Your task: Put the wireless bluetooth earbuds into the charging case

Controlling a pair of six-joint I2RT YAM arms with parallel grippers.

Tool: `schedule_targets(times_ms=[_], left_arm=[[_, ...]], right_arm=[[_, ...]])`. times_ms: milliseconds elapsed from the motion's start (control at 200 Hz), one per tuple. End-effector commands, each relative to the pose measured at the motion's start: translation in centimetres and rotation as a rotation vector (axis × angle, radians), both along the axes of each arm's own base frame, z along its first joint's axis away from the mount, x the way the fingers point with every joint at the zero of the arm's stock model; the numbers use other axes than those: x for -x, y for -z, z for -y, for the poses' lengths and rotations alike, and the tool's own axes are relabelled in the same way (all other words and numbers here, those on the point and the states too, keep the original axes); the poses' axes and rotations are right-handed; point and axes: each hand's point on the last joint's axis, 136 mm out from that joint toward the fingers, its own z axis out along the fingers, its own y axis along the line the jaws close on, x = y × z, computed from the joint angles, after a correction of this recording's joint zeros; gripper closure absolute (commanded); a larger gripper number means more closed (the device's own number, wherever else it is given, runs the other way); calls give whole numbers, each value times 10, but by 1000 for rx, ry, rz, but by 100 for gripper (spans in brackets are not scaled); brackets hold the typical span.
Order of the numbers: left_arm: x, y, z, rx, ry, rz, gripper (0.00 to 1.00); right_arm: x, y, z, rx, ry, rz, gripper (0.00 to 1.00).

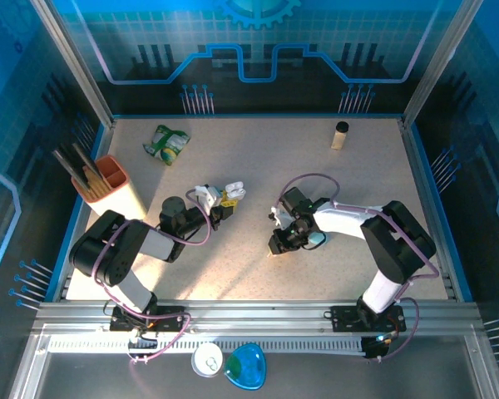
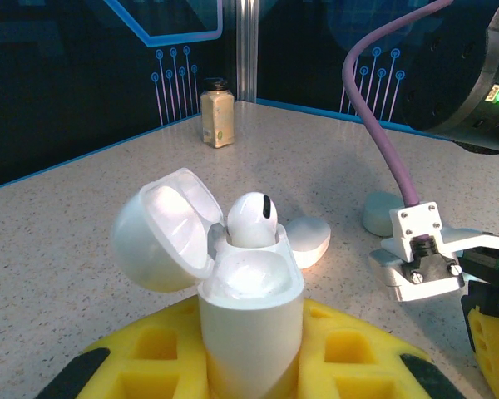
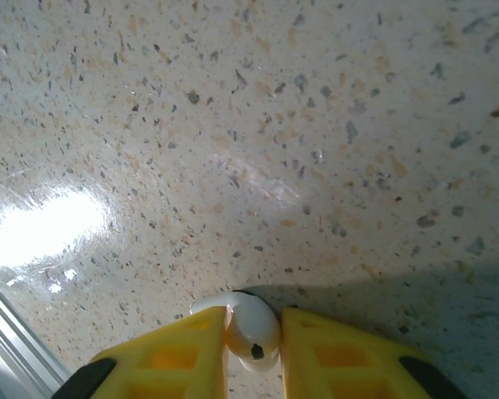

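The left fingers (image 2: 150, 353) are clamped on the lower body of the white charging case (image 2: 249, 307), holding it upright above the surface (image 3: 316, 125) with its lid (image 2: 162, 229) swung open to one side. A seated earbud (image 2: 251, 218) already stands in the far well, and the near well looks empty.

The loose earbud (image 3: 251, 328) lies on the surface under the right arm. The right fingers (image 3: 166, 362) sit against either side of its rounded head, so I read this as a grip on it – though not a deep one, since only the very tips reach it. A sliver of white pokes out on one side, probably the stem.

It should handle as a very light, hard, glossy piece. That makes it slippery, and a round head can squirt out from between flat pads if squeezed off-centre. The better hold is square across the widest part of the head, leaving the stem free to point down into the well. It needs no real force – only a steady, centred pinch. A round white puck-like object lies on the surface behind.
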Motion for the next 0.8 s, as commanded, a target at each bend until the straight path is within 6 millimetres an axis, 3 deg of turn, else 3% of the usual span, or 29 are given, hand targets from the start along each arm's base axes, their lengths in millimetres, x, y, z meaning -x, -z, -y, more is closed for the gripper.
schedule_targets(times_ms=[0,240,500,640,725,745,795], left_arm=[[1,-9,0,15,16,24,100],[3,-10,3,16,32,20,100],[12,-5,24,7,90,-6,100],[16,-4,31,6,106,-14,100],[20,-3,35,7,118,-20,100],[21,-3,36,6,122,-22,100],[23,-2,38,6,130,-26,100]], right_arm=[[-4,-2,5,50,5,41,79],[-39,-44,4,50,11,337,83],[-81,-142,-15,-13,-16,876,86],[-87,-185,-30,-9,-96,1096,87],[-85,-194,-38,5,-161,1171,87],[-88,-208,-42,-9,-162,1204,87],[-89,-215,-48,-12,-184,1237,87]])
